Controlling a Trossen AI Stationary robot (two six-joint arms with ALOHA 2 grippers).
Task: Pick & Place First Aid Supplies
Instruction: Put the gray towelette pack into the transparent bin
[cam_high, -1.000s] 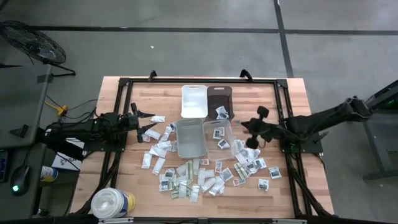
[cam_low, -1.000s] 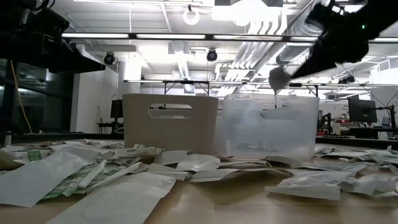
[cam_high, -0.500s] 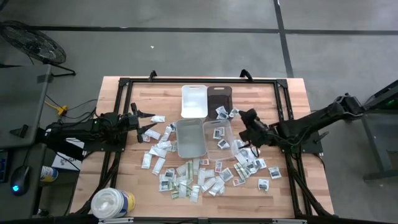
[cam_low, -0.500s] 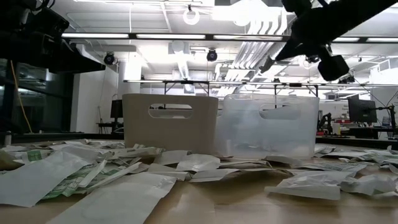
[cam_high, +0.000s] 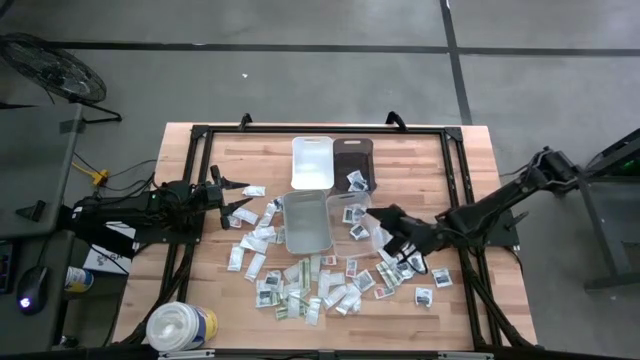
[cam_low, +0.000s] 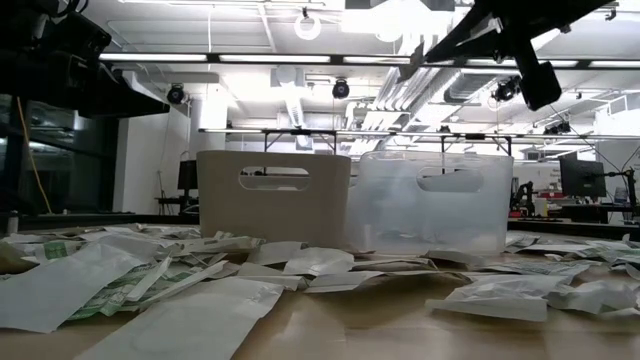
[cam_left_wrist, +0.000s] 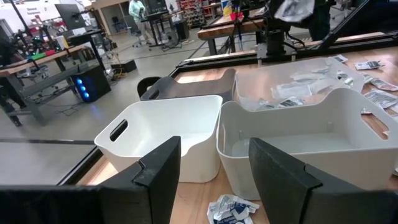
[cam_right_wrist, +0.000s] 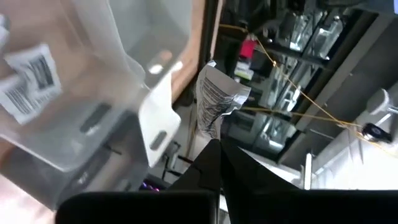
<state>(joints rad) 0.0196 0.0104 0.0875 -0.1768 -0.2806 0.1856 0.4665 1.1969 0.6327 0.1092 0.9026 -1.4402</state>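
Dozens of packets (cam_high: 300, 290) lie strewn over the wooden table (cam_high: 470, 150), most of them in a loose band in front of the bins and along the right side. Four bins stand near the middle: a white bin (cam_high: 311, 161) and a dark bin (cam_high: 352, 155) at the back, a grey-white bin (cam_high: 306, 222) and a clear bin (cam_high: 350, 218) in front of them. A few packets lie inside the clear bin. From the low view, the packets cover the near tabletop, with the grey-white bin (cam_low: 273, 205) and the clear bin (cam_low: 432, 203) standing side by side behind them.

The right gripper (cam_high: 385, 228) is just beside the clear bin's right edge, above the packets there. Its fingers are pressed together on one packet (cam_right_wrist: 214, 99), which stands up crumpled from the fingertips in the right wrist view, with the clear bin (cam_right_wrist: 87, 106) close beside it.

The left gripper (cam_high: 240, 200) waits at the table's left side, near a few stray packets, its fingers (cam_left_wrist: 158, 174) spread apart with nothing between them. Past them the left wrist view shows the white bin (cam_left_wrist: 161, 137) and the grey-white bin (cam_left_wrist: 298, 137) next to each other.

A round tub (cam_high: 180, 325) stands at the table's front left corner.
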